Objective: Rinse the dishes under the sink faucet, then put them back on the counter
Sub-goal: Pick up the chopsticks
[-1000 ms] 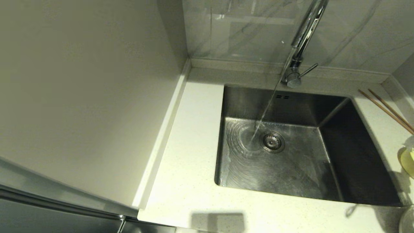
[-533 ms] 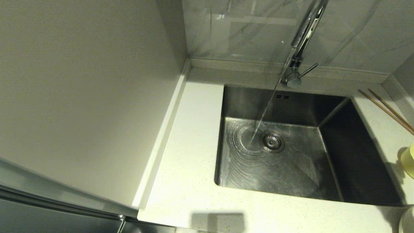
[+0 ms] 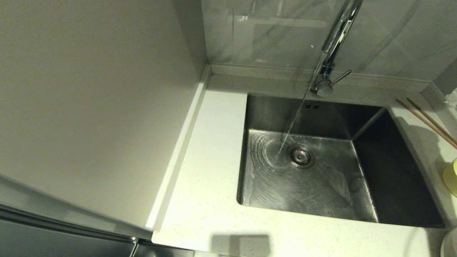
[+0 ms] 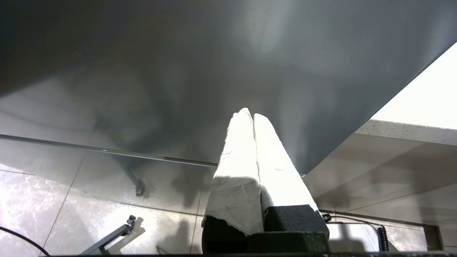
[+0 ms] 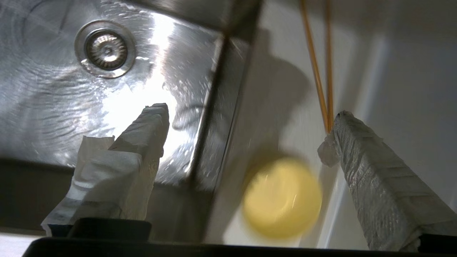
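Observation:
Water runs from the chrome faucet (image 3: 334, 39) into the steel sink (image 3: 392, 178), landing beside the drain strainer (image 3: 301, 156). On the counter (image 3: 210, 171) right of the sink lie two brown chopsticks (image 3: 426, 121) and the pale yellow-green bowl (image 3: 451, 176). A sliver of the cream plate (image 3: 450, 244) shows at the lower right corner. My right gripper (image 5: 250, 112) hangs open above the bowl (image 5: 282, 198), apart from it, with one taped fingertip (image 5: 348, 123) by the chopsticks' (image 5: 317, 71) ends. My left gripper (image 4: 250, 116) is shut on nothing, parked low beside the cabinet.
A tall pale cabinet panel (image 3: 96, 107) walls off the left side. The grey marbled wall (image 3: 271, 32) stands behind the faucet, whose thin side lever (image 3: 341, 77) points right. The low raised back edge (image 3: 433, 92) borders the counter near the chopsticks.
The right gripper has moved and risen a little, and its shadow now lies over the right counter. The bowl and chopsticks stay put. Water keeps running.

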Controlling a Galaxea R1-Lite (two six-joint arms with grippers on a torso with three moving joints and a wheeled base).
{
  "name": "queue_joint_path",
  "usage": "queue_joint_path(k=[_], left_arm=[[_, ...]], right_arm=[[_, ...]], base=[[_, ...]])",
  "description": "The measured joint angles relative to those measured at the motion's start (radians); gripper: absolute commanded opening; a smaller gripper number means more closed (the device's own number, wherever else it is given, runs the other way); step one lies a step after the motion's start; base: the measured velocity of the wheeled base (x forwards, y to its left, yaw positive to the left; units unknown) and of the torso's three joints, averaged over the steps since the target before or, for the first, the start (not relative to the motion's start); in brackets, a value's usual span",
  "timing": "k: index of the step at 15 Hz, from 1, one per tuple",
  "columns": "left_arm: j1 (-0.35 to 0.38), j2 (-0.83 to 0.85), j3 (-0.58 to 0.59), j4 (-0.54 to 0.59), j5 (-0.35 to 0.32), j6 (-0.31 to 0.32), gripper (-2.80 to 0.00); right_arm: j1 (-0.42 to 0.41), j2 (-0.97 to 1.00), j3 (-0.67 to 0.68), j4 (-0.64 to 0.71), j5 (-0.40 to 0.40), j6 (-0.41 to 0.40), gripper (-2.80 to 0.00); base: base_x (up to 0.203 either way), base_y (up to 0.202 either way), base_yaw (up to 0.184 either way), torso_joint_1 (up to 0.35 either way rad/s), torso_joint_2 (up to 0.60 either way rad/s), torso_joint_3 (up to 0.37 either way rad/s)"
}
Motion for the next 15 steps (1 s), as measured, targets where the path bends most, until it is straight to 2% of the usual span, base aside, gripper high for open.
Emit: queue_joint_path(k=[2,3,4,6,8,10,15], left_arm=[[0.0,0.0,0.0,0.0,0.0,0.0,-2.8],[0.0,0.0,0.0,0.0,0.0,0.0,-2.8],[0.0,0.0,0.0,0.0,0.0,0.0,-2.8],[0.0,0.0,0.0,0.0,0.0,0.0,-2.8],[0.0,0.0,0.0,0.0,0.0,0.0,-2.8],[0.0,0.0,0.0,0.0,0.0,0.0,-2.8],[0.0,0.0,0.0,0.0,0.001,0.0,-2.8]], right_arm=[[-0.097,0.141,-0.035,-0.077,0.266,-0.185,0.0],[-0.131,0.209,-0.053,-0.111,0.367,-0.245,0.0],[-0.161,0.273,-0.075,-0.138,0.449,-0.286,0.0],[-0.201,0.369,-0.107,-0.182,0.564,-0.316,0.0],[-0.214,0.444,-0.119,-0.266,0.601,-0.32,0.0],[-0.223,0.503,-0.123,-0.357,0.602,-0.322,0.0],[-0.227,0.561,-0.124,-0.49,0.601,-0.36,0.0]], base=[[0.0,0.0,0.0,0.0,0.0,0.0],[0.0,0.0,0.0,0.0,0.0,0.0],[0.0,0.0,0.0,0.0,0.0,0.0],[0.0,0.0,0.0,0.0,0.0,0.0],[0.0,0.0,0.0,0.0,0.0,0.0],[0.0,0.0,0.0,0.0,0.0,0.0],[0.0,0.0,0.0,0.0,0.0,0.0]])
